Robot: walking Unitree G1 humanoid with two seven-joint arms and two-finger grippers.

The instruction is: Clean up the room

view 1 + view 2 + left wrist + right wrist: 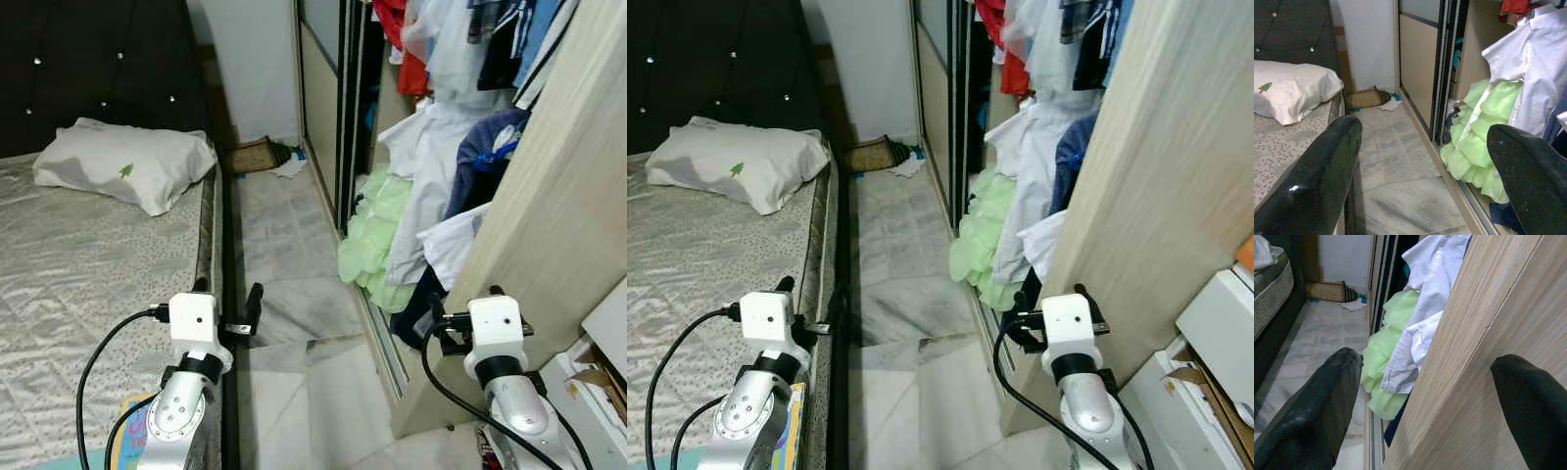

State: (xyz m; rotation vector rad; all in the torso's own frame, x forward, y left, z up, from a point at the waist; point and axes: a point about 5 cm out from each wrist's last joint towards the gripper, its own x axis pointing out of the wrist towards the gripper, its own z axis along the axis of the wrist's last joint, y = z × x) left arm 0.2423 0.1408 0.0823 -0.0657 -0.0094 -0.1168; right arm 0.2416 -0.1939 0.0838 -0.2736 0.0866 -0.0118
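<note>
Both grippers, left (1415, 171) & right (1420, 406), fingers apart, empty. Green garment (377, 240) ahead-right of mine: approach low, grab bulk.

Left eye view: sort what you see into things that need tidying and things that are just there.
To tidy: light green garment spilling from wardrobe; white shirt; scraps on floor.
Just there: pillow; bed; wardrobe door; left gripper, right gripper, both open.

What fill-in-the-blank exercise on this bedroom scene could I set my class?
1. The white pillow lies on the ____.
2. The frilly garment spilling out of the wardrobe is light ____.
3. The jaws of the left gripper are ____.
4. The brown mat lies on the ____ by the far wall.

Missing words: bed; green; open; floor
</note>
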